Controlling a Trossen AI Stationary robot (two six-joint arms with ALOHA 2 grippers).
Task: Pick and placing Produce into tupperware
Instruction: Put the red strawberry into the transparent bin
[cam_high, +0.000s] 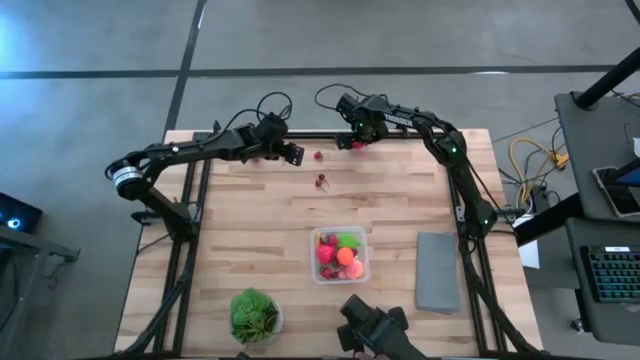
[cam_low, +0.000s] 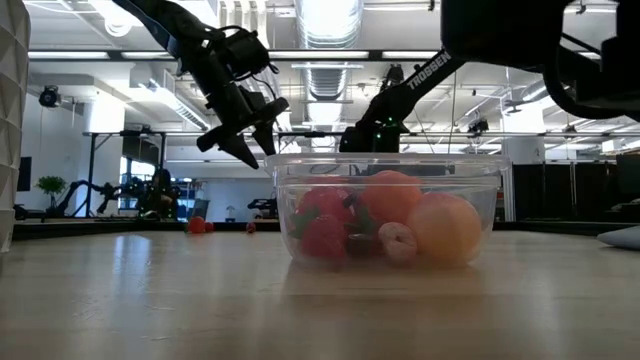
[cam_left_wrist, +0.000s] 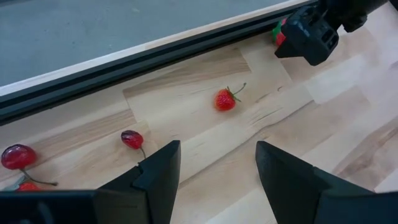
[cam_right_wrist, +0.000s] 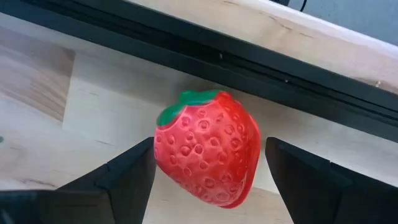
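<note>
A large red strawberry (cam_right_wrist: 208, 152) with a green cap lies on the wood by the table's far rail. My right gripper (cam_right_wrist: 210, 149) points down over it, open, with one finger on each side of it (cam_high: 357, 138). My left gripper (cam_left_wrist: 214, 180) hangs open above the table's far left part (cam_high: 293, 155), holding nothing. Ahead of it lie a small strawberry (cam_left_wrist: 225, 99) and two cherries (cam_left_wrist: 132, 139) on the table. The tupperware (cam_high: 315, 262), near the front middle, holds several produce pieces (cam_low: 390, 195).
A cherry pair (cam_high: 322, 181) lies mid-table. A flat grey slab (cam_high: 437, 270) lies right of the tupperware, and a leafy plant in a white bowl (cam_high: 255, 315) stands at the near left. A black rail (cam_right_wrist: 261, 68) runs along the far edge.
</note>
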